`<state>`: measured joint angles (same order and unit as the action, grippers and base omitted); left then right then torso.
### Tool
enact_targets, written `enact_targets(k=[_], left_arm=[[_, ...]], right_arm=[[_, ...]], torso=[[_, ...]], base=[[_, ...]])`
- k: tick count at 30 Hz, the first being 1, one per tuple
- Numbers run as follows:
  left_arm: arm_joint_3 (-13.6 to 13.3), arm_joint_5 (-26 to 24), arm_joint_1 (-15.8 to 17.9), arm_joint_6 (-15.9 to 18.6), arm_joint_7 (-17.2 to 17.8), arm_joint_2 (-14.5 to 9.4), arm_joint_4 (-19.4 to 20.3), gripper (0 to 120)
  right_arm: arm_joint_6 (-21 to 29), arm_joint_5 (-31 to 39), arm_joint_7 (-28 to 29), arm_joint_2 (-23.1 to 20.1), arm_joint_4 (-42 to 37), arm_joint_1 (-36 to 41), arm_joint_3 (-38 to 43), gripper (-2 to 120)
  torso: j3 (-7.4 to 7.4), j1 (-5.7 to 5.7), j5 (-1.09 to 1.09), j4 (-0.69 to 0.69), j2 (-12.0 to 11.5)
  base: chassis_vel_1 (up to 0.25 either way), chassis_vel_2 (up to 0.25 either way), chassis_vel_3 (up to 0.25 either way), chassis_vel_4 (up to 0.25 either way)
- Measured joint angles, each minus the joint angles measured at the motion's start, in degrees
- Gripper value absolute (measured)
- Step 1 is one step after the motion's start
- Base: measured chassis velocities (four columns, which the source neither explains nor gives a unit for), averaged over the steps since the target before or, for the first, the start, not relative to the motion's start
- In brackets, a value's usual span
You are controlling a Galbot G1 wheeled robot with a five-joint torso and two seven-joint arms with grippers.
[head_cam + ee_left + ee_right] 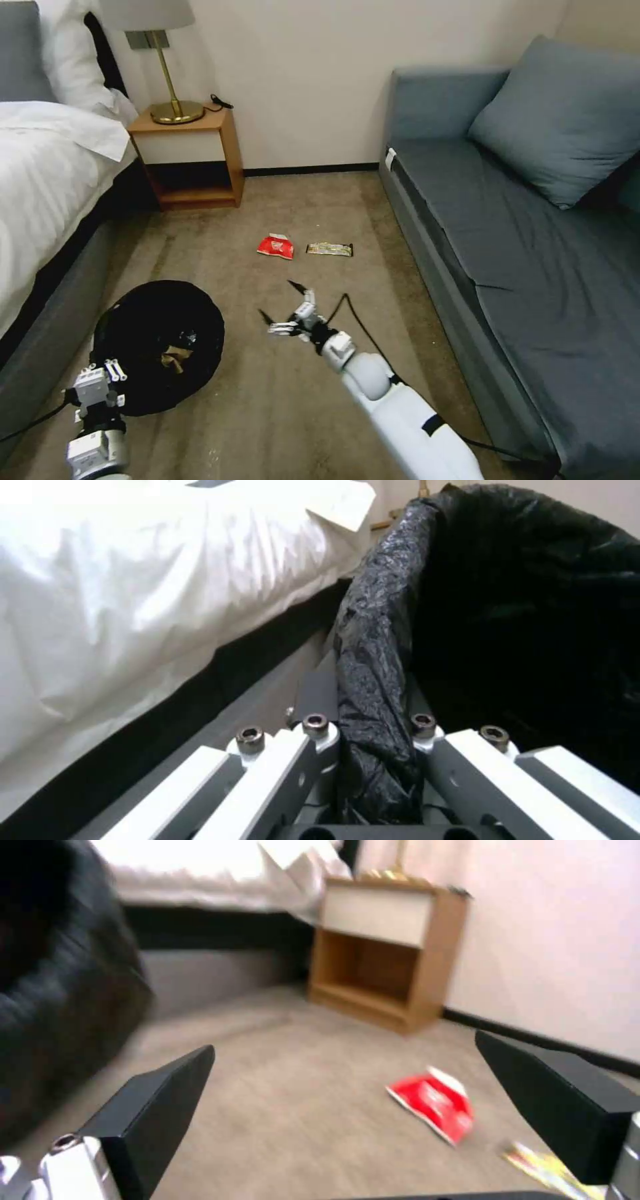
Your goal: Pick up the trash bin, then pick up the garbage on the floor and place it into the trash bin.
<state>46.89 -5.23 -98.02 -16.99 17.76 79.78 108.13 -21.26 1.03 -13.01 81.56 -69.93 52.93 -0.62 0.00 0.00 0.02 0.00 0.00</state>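
Nearest the head camera, the left gripper (107, 383) sits low at the robot's left side, clamped on the near rim of the trash bin (160, 343); the left wrist view shows the crinkly black liner pinched between its fingers (313, 740), so the bin is in hand, and whether it is off the carpet cannot be told. Holding it by the rim this way keeps the mouth open and facing up toward the other arm, beside the bed (47, 173), which seems the point: litter can be dropped straight in. A crumpled brown piece (175, 360) already lies inside the bag. The left forearm points forward and slightly up, wrist tucked close to the body. The right arm reaches forward from the robot's right, forearm angled toward the middle of the floor, and the right gripper (285, 308) hangs above the carpet with its dark fingers spread wide and nothing between them, aimed toward the litter ahead. The red-white snack packet (276, 247) lies flat on the carpet beyond it, with the gold-dark bar wrapper (330, 249) just beside on the sofa (533, 253) side. Both are well short of the nightstand (190, 160). My judgement is that the packet is the nearer target.
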Motion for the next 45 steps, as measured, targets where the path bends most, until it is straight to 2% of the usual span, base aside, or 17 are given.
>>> enact_targets(k=[4, 13, 21, 45], left_arm=[[0.00, 0.10, -0.04, -0.08, -0.36, 0.02, -0.26, 6], [-0.02, 0.83, -0.61, -1.47, -0.58, 0.03, -1.22, 6], [-0.26, 1.54, -1.12, -2.02, -0.58, 0.30, -1.34, 6], [-0.24, 1.83, -1.25, -2.57, -0.57, -0.35, -1.57, 6]], right_arm=[[0.48, -1.59, -0.86, 1.04, 4.60, -0.42, 4.95, 100], [-0.94, -2.12, -3.46, 1.55, 8.29, -0.54, 8.77, 100], [-1.94, -2.28, -3.80, 1.39, 8.50, -0.47, 8.97, 100], [-2.86, -2.77, -3.74, 1.56, 8.52, -0.30, 8.31, 100]], torso=[[0.00, 0.00, 0.00, 0.00, 0.00], [0.00, 0.00, -0.01, 0.00, 0.00], [0.00, 0.00, -0.01, 0.01, 0.00], [0.00, 0.01, -0.02, 0.00, 0.00]], base=[[0.000, 0.000, 0.000, 0.000], [0.000, 0.000, 0.000, 0.000], [-0.022, 0.028, 0.032, -0.029], [-0.111, 0.107, 0.114, -0.107]])
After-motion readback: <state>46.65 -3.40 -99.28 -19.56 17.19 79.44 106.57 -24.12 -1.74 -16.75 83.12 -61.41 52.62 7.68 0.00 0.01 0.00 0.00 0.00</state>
